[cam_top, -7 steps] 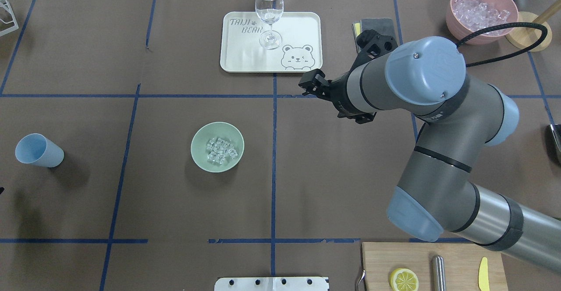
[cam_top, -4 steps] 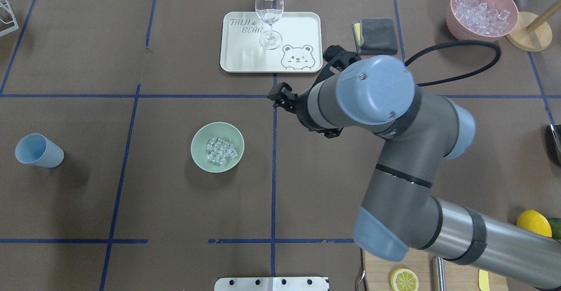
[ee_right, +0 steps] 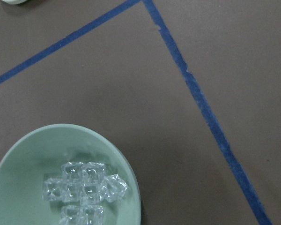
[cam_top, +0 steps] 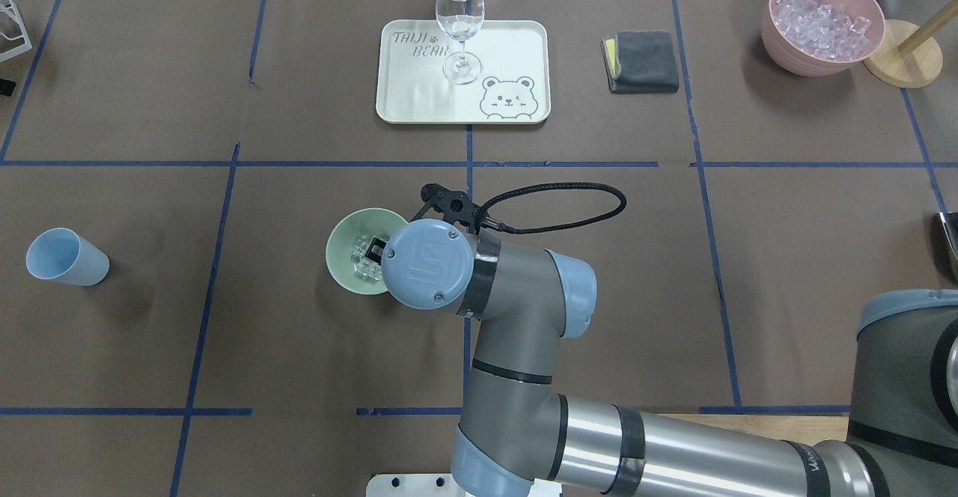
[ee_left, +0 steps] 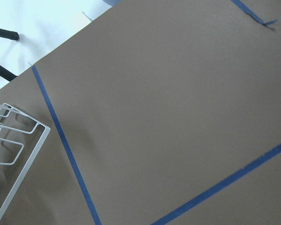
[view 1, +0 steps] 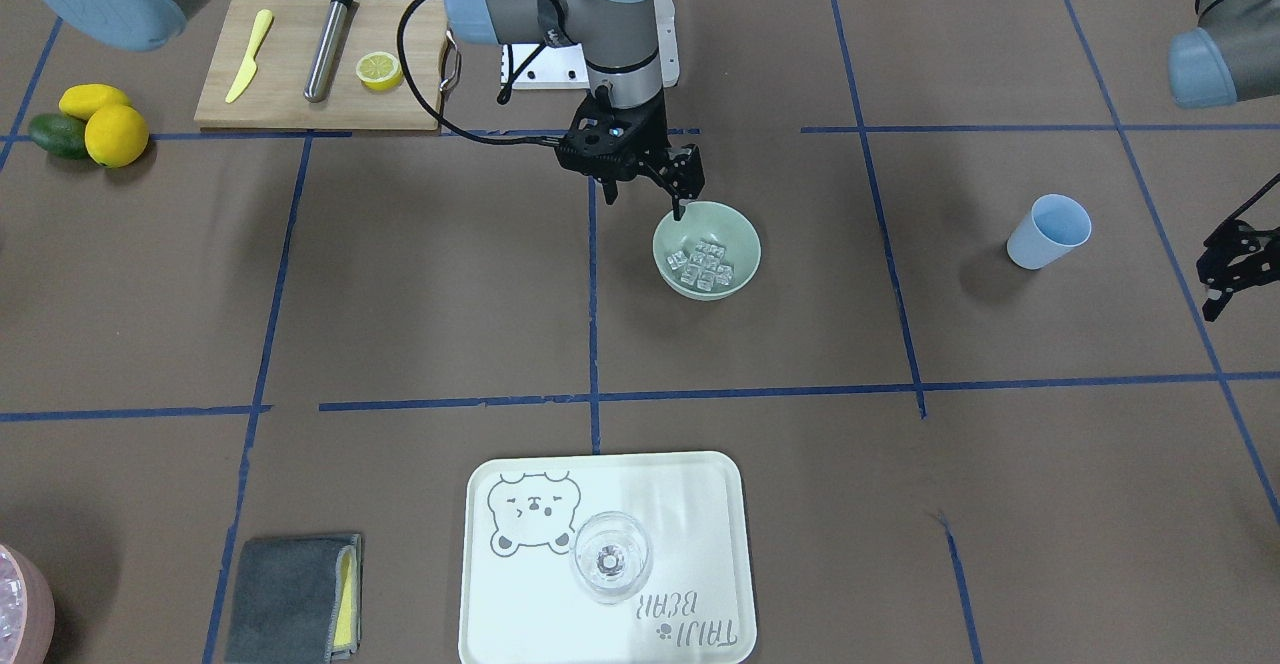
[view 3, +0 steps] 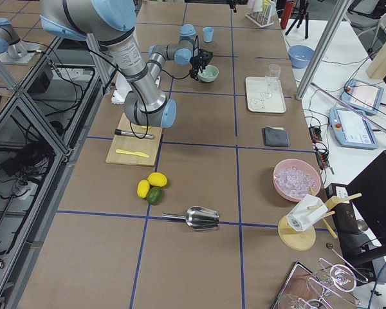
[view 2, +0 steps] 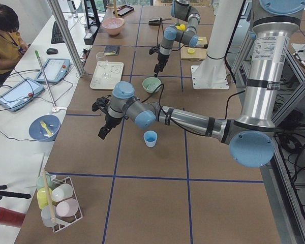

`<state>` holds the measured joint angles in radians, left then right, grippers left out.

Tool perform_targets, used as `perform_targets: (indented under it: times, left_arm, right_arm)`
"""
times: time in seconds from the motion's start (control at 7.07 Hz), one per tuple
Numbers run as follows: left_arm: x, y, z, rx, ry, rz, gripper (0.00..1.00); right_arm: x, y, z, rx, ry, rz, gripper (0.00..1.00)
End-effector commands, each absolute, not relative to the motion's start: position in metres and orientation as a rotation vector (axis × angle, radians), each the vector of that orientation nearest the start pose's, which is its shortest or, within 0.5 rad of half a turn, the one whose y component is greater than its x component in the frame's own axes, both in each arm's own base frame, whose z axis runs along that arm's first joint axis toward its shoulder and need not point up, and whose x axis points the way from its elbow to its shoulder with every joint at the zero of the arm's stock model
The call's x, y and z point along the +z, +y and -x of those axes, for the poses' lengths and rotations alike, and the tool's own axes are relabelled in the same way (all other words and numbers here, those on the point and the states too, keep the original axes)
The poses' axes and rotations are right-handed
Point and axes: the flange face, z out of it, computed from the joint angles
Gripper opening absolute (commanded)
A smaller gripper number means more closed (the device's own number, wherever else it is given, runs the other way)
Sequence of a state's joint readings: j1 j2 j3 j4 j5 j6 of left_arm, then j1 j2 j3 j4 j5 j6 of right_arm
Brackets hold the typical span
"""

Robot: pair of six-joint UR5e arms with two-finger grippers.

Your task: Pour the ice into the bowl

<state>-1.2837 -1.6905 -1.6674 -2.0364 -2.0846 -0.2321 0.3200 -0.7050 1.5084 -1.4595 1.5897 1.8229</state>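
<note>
Sage-green and matte, the bowl (view 1: pixel 738 232) sits on the brown paper table (view 1: pixel 420 274) with the ice (view 1: pixel 703 267) already heaped in its bottom, a small cluster of clear cubes. The blue cup (view 1: pixel 1048 232) stands well apart on my left side and looks empty, so I judge the pouring itself done.

My right gripper (view 1: pixel 645 206) hangs over the bowl's edge on my side, spread wide and holding nothing. One finger (view 1: pixel 686 184) points down at the rim and the other is outside, over a blue tape line (view 1: pixel 592 284). This looks like a reach for the bowl. If I take it, I should put one finger inside the wall and one outside, clear of the cubes, then close softly so the bowl does not tip or skid.

My left gripper (view 1: pixel 1235 262) hangs beyond the cup with nothing in it; its jaws stand wide open.

There is bare paper all round the bowl. The tray (view 1: pixel 690 489) and its glass (view 1: pixel 610 557) are well away across the table, and the cutting board (view 1: pixel 290 94) lies back towards my base.
</note>
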Motion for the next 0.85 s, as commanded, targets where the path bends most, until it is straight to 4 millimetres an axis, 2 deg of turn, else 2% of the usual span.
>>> perform_targets:
  times: [0.0,0.28,0.57,0.71]
  left_arm:
    - [0.500,-0.567,-0.080,0.191,0.684,-0.491,1.00]
    - [0.503,-0.564,-0.079,0.195,0.683,-0.490,1.00]
    - [0.501,-0.563,-0.079,0.194,0.684,-0.492,1.00]
    - [0.500,-0.561,-0.077,0.195,0.683,-0.497,1.00]
  right_arm:
    - [0.145,-0.360,0.679,0.515,-0.882,-0.016,0.95]
    - [0.138,-0.366,0.690,0.512,-0.877,-0.030,0.82]
    - [0.146,-0.368,0.696,0.459,-0.855,-0.068,0.78]
    - [0.142,-0.369,0.695,0.460,-0.861,-0.069,0.38]
